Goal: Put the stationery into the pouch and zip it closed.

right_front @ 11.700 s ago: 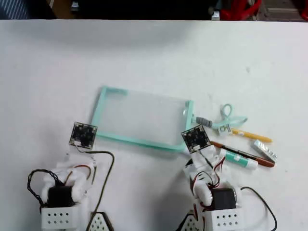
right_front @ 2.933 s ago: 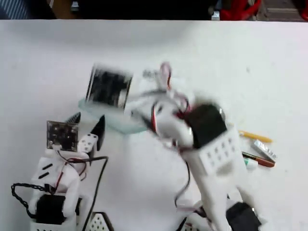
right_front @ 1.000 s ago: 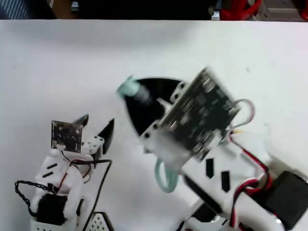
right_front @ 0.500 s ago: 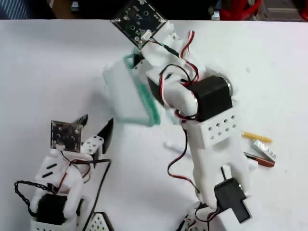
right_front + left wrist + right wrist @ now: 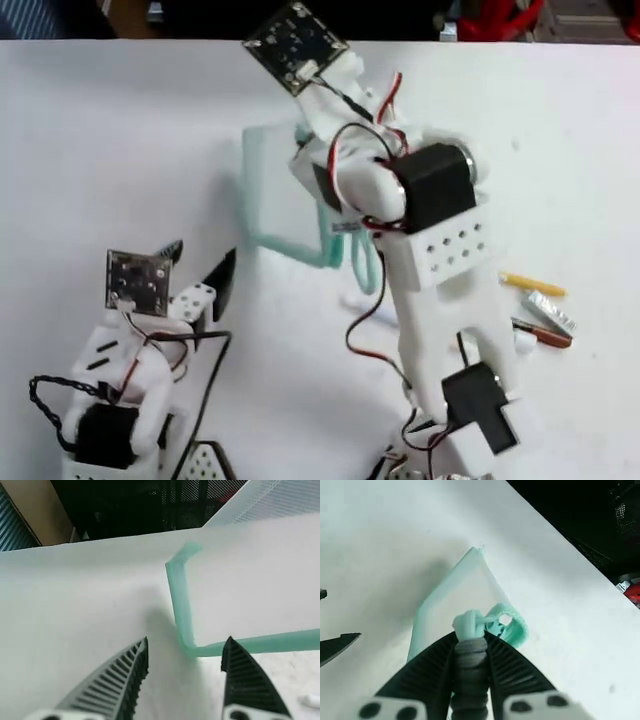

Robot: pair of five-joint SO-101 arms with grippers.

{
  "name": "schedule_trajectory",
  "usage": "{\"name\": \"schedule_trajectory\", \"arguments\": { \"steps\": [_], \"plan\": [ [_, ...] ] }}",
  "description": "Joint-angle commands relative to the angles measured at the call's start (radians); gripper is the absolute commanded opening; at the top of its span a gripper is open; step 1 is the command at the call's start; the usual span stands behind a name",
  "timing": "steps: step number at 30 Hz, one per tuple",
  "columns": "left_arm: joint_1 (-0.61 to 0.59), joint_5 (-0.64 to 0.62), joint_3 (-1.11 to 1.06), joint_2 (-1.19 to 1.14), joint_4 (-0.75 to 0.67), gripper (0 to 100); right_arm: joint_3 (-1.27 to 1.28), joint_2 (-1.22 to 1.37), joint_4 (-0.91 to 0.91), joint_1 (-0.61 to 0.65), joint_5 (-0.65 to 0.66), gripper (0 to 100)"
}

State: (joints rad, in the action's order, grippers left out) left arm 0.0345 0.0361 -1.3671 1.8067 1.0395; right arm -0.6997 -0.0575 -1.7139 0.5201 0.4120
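1. Toward the middle of the worktop point(image 5: 120, 130), nearer its far edge, sits the pouch point(image 5: 272, 188), a clear panel framed in teal; it seems tipped up rather than lying flat
2. Its grey zip pull point(image 5: 470, 662), with a teal strap point(image 5: 362, 262) knotted through it, is clamped hard in the right end effector point(image 5: 470, 636), whose arm stretches across the pouch
3. The left end effector point(image 5: 186, 644) waits closer to the near left corner with its jaws wide apart; the pouch's teal corner lies just beyond the tips, in line with the gap and not touching either one
4. The stationery lies out by the right edge, well apart from the pouch: a yellow pen point(image 5: 533, 285), a brown pen point(image 5: 545, 335) and a small silver piece point(image 5: 552, 312) between them; none is inside yet
5. The step in hand looks like running the zip open. To do it well, the left end effector should close on that corner seam first to anchor the pouch. The right one should then draw the pull low and straight along the zip line, since an upward tug would only lift the whole pouch
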Motion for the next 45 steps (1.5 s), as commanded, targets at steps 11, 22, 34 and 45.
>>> {"name": "schedule_trajectory", "arguments": {
  "steps": [11,22,34,45],
  "plan": [
    [0.318,0.129,0.043,0.010,0.061,25,0.261,-0.053,-0.005,-0.173,-0.124,2.2],
    [0.377,0.252,-0.161,0.002,-0.227,22,0.376,-0.071,-0.012,-0.099,-0.296,7.5],
    [0.337,0.525,-0.328,0.002,-0.359,22,0.370,-0.064,-0.012,-0.070,-0.295,7.7],
    [0.377,0.678,-0.305,0.018,-0.252,24,0.221,-0.012,-0.012,-0.070,-0.298,7.7]
  ]
}}
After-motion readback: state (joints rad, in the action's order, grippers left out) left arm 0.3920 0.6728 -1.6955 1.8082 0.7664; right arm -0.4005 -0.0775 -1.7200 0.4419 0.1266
